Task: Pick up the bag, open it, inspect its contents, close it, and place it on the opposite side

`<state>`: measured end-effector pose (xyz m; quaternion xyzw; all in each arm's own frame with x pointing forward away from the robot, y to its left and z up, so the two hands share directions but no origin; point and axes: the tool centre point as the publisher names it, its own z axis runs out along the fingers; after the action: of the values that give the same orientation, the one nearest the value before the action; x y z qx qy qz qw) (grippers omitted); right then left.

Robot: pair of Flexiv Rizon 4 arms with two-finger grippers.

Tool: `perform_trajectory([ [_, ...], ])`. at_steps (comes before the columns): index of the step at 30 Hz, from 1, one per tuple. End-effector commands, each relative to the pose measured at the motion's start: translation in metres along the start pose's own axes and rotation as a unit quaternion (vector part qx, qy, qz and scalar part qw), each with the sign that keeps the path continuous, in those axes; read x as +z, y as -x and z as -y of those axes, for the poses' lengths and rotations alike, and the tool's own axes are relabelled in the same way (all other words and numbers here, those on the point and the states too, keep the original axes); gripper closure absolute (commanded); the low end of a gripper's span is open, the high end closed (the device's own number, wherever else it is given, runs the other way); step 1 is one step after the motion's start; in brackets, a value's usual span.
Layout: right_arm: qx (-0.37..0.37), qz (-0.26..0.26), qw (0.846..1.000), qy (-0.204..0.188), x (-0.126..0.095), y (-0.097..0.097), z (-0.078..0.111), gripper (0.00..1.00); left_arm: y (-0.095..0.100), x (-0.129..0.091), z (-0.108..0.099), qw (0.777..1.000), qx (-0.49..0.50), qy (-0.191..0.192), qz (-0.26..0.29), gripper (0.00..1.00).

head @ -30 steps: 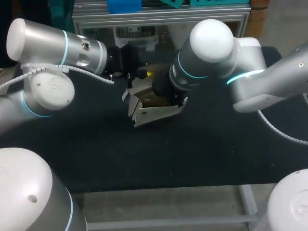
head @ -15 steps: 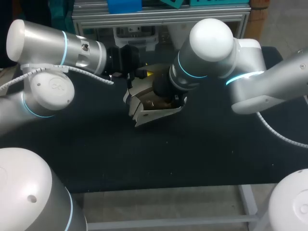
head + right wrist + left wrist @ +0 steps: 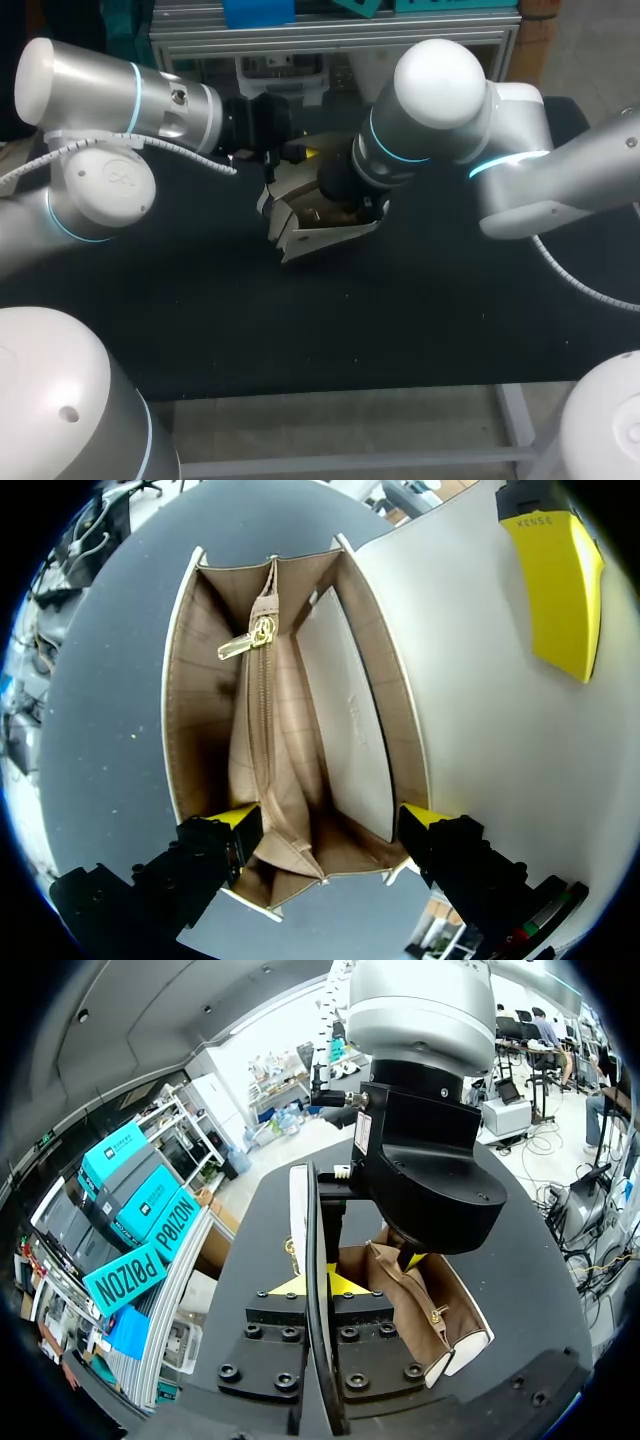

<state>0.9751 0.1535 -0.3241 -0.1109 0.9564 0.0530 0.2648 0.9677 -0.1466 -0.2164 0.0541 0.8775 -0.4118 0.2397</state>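
Note:
A cream bag (image 3: 322,236) with a tan lining stands open at the table's middle. My left gripper (image 3: 312,1285) is shut on the bag's white flap (image 3: 300,1210), which runs edge-on between its fingers. In the head view that gripper (image 3: 300,152) sits just behind the bag. My right gripper (image 3: 330,825) points down into the bag's mouth, open, one yellow-tipped finger (image 3: 236,822) near each side wall. A zipped inner pocket with a gold pull (image 3: 250,640) divides the lining. No loose contents show. From the head view the right arm's wrist (image 3: 345,182) covers its fingers.
The black table top (image 3: 420,320) stretches out to the front and right of the bag. A metal frame (image 3: 330,40) borders the table's far edge behind both arms.
My right gripper's fingers have spread wider inside the bag, and the bag's front edge has shifted slightly away from the camera. The left arm has kept still with the flap.

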Motion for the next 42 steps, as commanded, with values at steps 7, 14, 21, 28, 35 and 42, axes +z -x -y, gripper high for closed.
perform_trajectory([
  [7, -0.002, 0.014, 1.0, 0.001, 0.001, -0.001, 0.002, 0.47, 0.0, -0.003, 0.002, 1.0, 0.003, 0.0, -0.002, 1.0],
  [14, 0.004, 0.065, 0.998, 0.005, -0.025, 0.005, 0.001, 1.0, 0.0, -0.002, 0.001, 1.0, 0.003, 0.005, -0.002, 1.0],
  [21, -0.006, 0.118, 0.993, 0.014, -0.059, 0.007, -0.004, 1.0, 0.0, -0.002, 0.002, 1.0, 0.003, 0.011, 0.0, 1.0],
  [28, -0.012, 0.152, 0.988, 0.017, -0.084, 0.004, -0.008, 1.0, -0.001, -0.003, 0.005, 1.0, -0.009, 0.012, -0.002, 1.0],
  [35, -0.015, 0.192, 0.981, 0.017, -0.118, -0.01, -0.009, 1.0, -0.006, -0.008, 0.015, 0.998, -0.037, -0.009, -0.045, 1.0],
  [42, -0.01, 0.201, 0.98, 0.007, -0.138, -0.038, -0.001, 1.0, -0.009, 0.009, 0.01, 0.987, -0.094, -0.047, -0.12, 1.0],
])
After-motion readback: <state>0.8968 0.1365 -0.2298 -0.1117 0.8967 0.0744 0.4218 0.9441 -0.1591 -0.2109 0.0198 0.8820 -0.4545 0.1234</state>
